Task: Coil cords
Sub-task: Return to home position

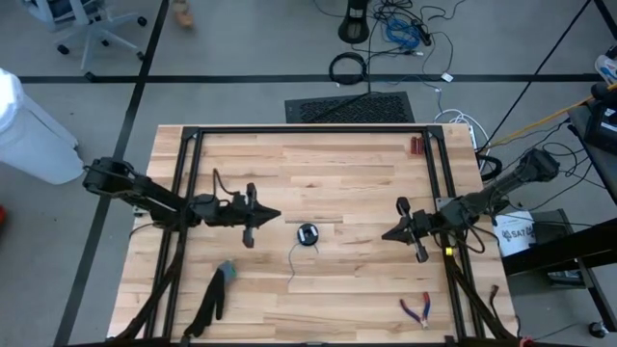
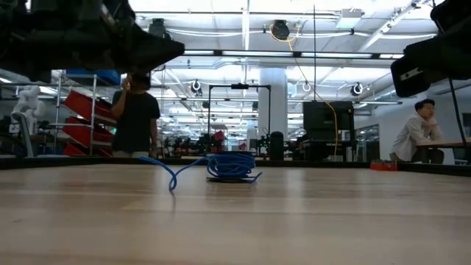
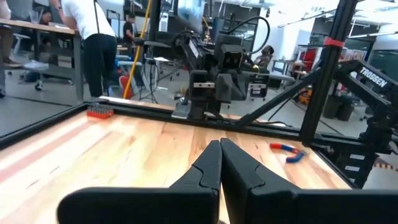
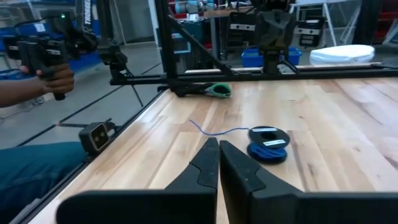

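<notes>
Coiled blue cord [image 1: 308, 234] at middle of counter [image 1: 318, 164]; both hands closed up, holding nothing.

Left hand [image 1: 275, 216] raised off the boards on the left-edge side of the coil, fingers pressed together tip to tip, touching nothing. Right hand [image 1: 386, 234] opposite, on the right-edge side, fingers likewise together, gripping nothing, well clear of the cord. Cord wound on small dark spool [image 4: 267, 134] with pale label, flat on the wood between the two hands. Loose tail trailing off the coil, lifting in a small loop before dropping back to the counter. Red-handled pliers [image 1: 417, 308] near a right-side corner, apart from everything. Dark glove [image 1: 224, 273] with green patch toward the left edge. Small red item [image 1: 415, 146] by the other right-side corner, kind not clear. Person [image 2: 136, 110] standing in the room beyond, another seated.
</notes>
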